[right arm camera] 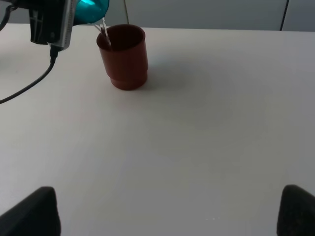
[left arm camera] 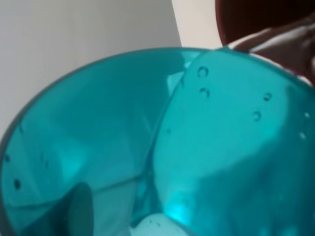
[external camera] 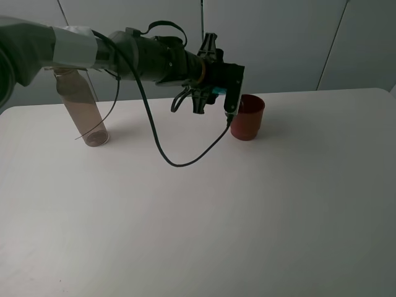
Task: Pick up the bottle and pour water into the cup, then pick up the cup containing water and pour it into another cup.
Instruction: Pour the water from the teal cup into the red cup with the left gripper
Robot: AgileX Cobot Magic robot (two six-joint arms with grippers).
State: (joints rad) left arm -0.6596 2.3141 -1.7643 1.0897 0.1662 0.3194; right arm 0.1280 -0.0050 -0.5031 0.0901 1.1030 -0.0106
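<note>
Landmark for all positions: the red cup [external camera: 247,117], standing upright on the white surface [external camera: 247,216]. Left arm reaches across toward it in the exterior high view, with the left tool [external camera: 213,93] just beside the red cup's rim, on the bottle side. Left tool is clamped on the teal cup [external camera: 218,91], of which only a small teal patch shows in that view, between the black tool parts. In the right wrist view the teal cup [right arm camera: 91,10] is tipped over, mouth toward the red cup [right arm camera: 124,56], and a thin stream of water [right arm camera: 104,32] runs from its lip down inside the red cup's rim. Left wrist view is filled almost wholly by the teal cup [left arm camera: 162,147], translucent, with droplets clinging to the inner wall; a piece of the red cup [left arm camera: 266,24] shows past its rim. A black cable [external camera: 167,154] hangs from the left arm, loops down onto the surface and comes back up to the tool next to the red cup. The bottle [external camera: 83,108], clear greyish, stands well apart from the red cup, on the far side of the left arm, leaning slightly, its neck hidden behind the arm. Right tool [right arm camera: 167,211]: two dark fingertips [right arm camera: 32,211] spread wide, nothing between them, held over bare surface well apart from the red cup.
</note>
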